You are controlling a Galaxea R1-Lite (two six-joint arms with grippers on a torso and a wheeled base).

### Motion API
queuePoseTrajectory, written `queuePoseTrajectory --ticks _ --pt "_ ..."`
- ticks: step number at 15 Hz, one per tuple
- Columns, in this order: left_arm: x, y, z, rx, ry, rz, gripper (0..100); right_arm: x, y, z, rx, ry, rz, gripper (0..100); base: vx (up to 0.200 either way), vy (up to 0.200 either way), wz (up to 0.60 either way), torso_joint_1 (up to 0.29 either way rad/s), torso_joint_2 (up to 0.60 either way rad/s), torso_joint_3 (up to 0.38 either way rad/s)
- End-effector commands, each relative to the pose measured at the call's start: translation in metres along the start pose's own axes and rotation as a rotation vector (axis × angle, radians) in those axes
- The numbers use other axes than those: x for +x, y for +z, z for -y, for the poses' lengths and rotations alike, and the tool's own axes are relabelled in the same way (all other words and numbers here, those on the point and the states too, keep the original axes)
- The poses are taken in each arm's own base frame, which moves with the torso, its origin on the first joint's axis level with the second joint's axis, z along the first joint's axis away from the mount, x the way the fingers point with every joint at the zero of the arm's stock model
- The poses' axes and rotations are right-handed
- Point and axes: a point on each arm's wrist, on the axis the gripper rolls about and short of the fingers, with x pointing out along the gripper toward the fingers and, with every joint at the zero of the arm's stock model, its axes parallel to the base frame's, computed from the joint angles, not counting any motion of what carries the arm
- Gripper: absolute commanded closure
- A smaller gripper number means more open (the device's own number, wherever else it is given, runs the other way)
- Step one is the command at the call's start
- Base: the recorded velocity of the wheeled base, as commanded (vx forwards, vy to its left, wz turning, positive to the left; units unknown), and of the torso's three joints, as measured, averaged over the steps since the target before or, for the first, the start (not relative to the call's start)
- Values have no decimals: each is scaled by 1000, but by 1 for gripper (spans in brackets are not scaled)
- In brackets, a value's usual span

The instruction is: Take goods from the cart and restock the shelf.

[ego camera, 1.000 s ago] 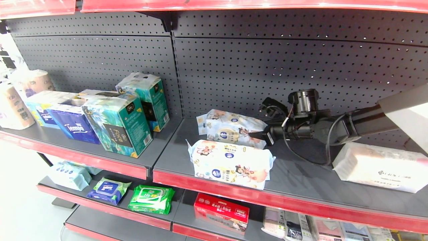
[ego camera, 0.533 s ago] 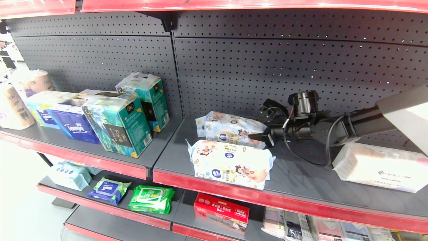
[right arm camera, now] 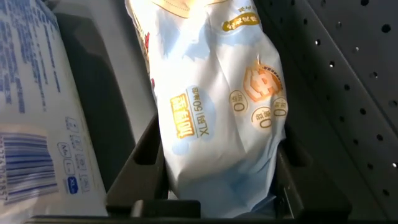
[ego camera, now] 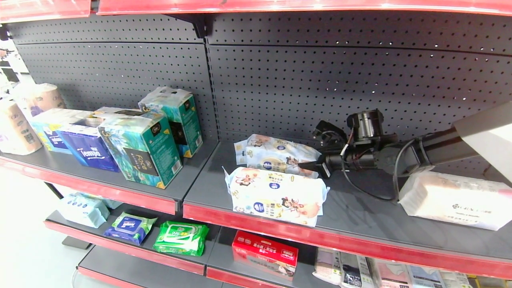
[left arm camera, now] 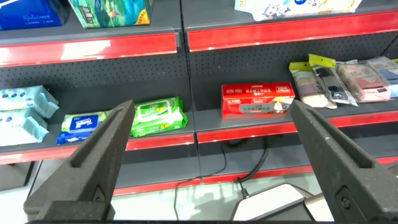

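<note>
Clamping rear printed pack [right arm camera: 217, 112], right jaws apparently snug around it; left jaws spread wide.

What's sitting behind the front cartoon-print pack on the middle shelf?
A second matching pack lies there, close to the pegboard back panel, with the right gripper clamped around its end. The front pack covers its lower edge and the shelf between them.
</note>
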Motion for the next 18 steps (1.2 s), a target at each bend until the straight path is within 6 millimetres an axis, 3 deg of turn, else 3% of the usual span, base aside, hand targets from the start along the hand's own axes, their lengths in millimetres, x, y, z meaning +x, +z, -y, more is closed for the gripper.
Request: queuePoseTrajectory --ticks 1,6,7,18 --pt "0 0 0 1 0 -1 0 -1 -2 1 3 -4 -6 100 0 0 0 0 0 0" --pt "0 0 0 1 0 -1 0 -3 -3 3 -12 -20 -16 100 0 0 0 0 0 0" --pt "0 0 0 1 0 -1 0 -3 -5 4 -26 -26 -23 0 0 0 0 0 0 0" --pt "0 0 0 1 0 -1 0 -17 -9 5 14 -115 -75 0 0 0 0 0 0 0"
